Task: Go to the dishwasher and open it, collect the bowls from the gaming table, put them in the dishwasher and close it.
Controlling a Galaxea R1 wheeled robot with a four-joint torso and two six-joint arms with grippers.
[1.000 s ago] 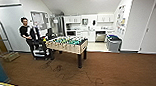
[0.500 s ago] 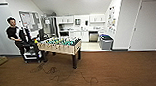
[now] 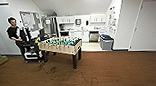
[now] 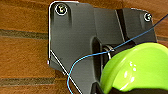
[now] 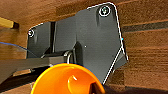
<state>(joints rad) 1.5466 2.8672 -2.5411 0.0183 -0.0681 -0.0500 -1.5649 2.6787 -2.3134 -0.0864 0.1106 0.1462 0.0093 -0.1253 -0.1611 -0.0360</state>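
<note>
A lime-green bowl (image 4: 135, 70) hangs over the brown floor in the left wrist view, with my left gripper (image 4: 110, 86) shut on its rim. In the right wrist view an orange bowl (image 5: 65, 80) is carried the same way by my right gripper (image 5: 92, 87). The gaming table (image 3: 59, 48), with a green field and wooden sides, stands ahead at left of centre. Far behind it, in the kitchen, the steel-fronted dishwasher (image 3: 93, 36) sits under the counter among white cabinets; I cannot tell whether its door is open.
A person (image 3: 17, 35) stands beside a control rig at the table's left end. A tall steel fridge (image 3: 51, 26) stands at the back left and a grey bin (image 3: 106, 42) by the right wall. A white door (image 3: 148, 26) is at right, a cardboard box (image 3: 0, 60) at far left.
The whole head picture has shifted sideways as the robot turns and drives, and the table and kitchen look slightly nearer. The person stays standing.
</note>
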